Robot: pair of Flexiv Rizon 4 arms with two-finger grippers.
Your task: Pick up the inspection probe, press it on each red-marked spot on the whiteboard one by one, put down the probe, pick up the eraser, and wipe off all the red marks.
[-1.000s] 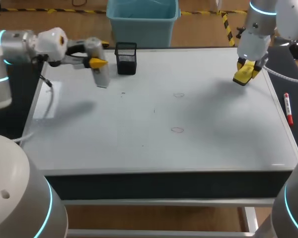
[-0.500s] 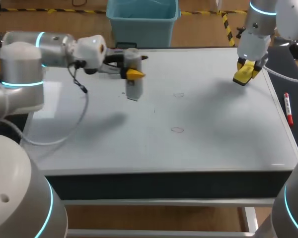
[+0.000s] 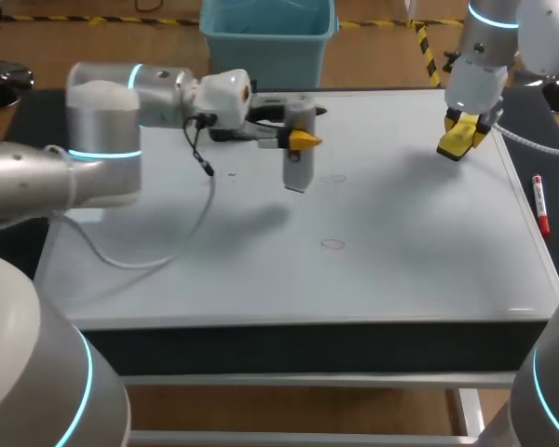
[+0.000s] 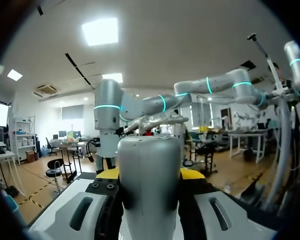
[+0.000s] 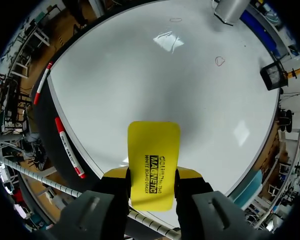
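The whiteboard tabletop (image 3: 261, 270) fills the head view. My left arm (image 3: 102, 130) reaches across its far side past the middle; my right arm (image 3: 489, 47) hangs over the far right corner.

The left tool (image 3: 298, 140) is clamped on the inspection probe (image 3: 296, 172), a yellow tip on either side of it. The probe is a plain grey cylinder with a rounded top. Its long axis stands upright and its lower end points down at the board, just beside the farther red mark (image 3: 334, 179), on the left arm's side.

The right tool (image 3: 461, 130) grips the eraser (image 3: 456, 142), a flat yellow block that juts out past the fingers over the board.

A red marker (image 3: 539, 203) lies along the right edge. The nearer red mark (image 3: 332, 244), a small faint loop, sits mid-board.
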